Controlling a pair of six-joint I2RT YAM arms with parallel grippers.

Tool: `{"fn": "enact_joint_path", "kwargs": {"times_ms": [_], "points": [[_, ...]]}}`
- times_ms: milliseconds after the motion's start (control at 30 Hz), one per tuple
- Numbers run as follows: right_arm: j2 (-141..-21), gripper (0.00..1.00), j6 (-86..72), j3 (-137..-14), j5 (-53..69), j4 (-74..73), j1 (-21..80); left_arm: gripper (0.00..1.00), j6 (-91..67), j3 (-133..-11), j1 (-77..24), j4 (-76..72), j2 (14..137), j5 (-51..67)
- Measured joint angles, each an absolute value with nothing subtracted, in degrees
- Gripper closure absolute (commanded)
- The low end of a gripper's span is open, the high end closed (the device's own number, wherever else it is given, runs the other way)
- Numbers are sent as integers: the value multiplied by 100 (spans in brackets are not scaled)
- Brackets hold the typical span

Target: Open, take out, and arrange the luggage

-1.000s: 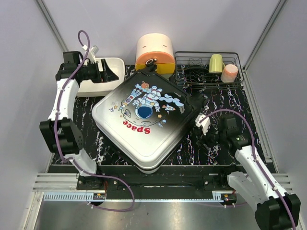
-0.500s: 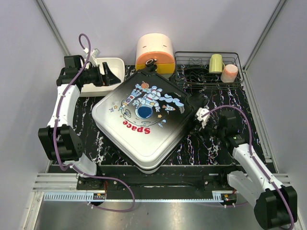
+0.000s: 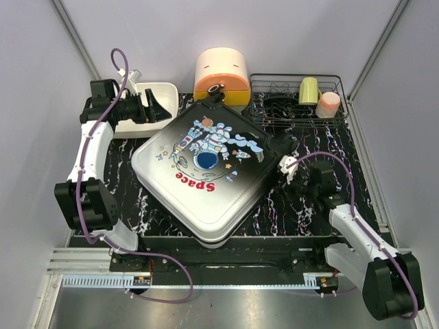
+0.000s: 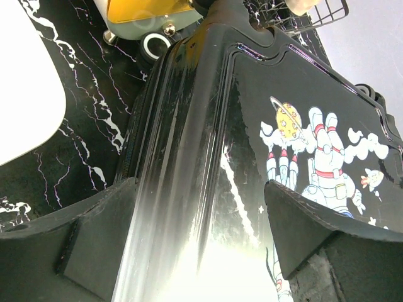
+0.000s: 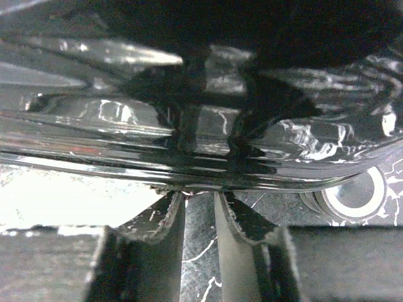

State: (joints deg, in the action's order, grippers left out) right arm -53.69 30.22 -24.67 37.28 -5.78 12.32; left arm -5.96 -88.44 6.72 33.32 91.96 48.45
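Note:
The luggage (image 3: 206, 164) lies flat and closed on the black marbled mat, turned diagonally, astronaut and red "Space" side up. My left gripper (image 3: 159, 108) is open wide at its upper-left edge; in the left wrist view the glossy shell (image 4: 252, 157) fills the space beyond the gripper (image 4: 198, 189). My right gripper (image 3: 282, 166) is at the luggage's right side. In the right wrist view its tips (image 5: 198, 195) touch the underside of the shell's rim (image 5: 189, 126), jaws only narrowly apart with mat showing between them.
A white tray (image 3: 164, 92) lies under the left arm. A cream-and-orange cylindrical box (image 3: 221, 72) stands behind the luggage. A wire rack (image 3: 274, 82) at the back right holds a yellow-green cup (image 3: 309, 89) and a pink cup (image 3: 328, 104). A luggage wheel (image 5: 352, 192) shows right of the right gripper.
My right gripper has moved left and up against the luggage's right side. My left arm has shifted slightly; its gripper stays open at the upper-left edge.

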Motion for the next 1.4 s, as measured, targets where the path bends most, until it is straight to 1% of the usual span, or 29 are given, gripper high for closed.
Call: {"fn": "enact_joint_path", "kwargs": {"times_ms": [33, 100, 333, 467, 700, 867, 1033, 1200, 1400], "points": [[-5369, 94, 2961, -2453, 3691, -523, 1232, 14, -596, -8842, 674, 3330, 9196, 4845], [-5349, 100, 2884, -2410, 3667, -447, 1232, 14, -598, -8812, 683, 3312, 9196, 4845], [-4772, 100, 3024, -2191, 3339, -451, 1181, 14, -604, -8617, 690, 3336, 9212, 4836], [-4807, 100, 3339, -2198, 3378, -493, 928, 14, -543, -8643, 687, 3391, 9312, 4812], [-6121, 100, 3769, -2906, 3730, -449, 233, 15, -368, -8912, 687, 3642, 9751, 4748], [-6799, 100, 4034, -3251, 4405, -355, -222, 15, -233, -9255, 687, 3798, 10057, 4748], [-7472, 100, 4362, -3544, 4974, -99, -454, 14, -25, -9574, 687, 3972, 10374, 4799], [-8165, 100, 4370, -3719, 5465, 609, -532, 14, 154, -9751, 711, 4084, 10617, 4888], [-8621, 100, 4108, -3693, 5749, 1811, -534, 14, 351, -10114, 685, 4357, 11026, 5041]]}}
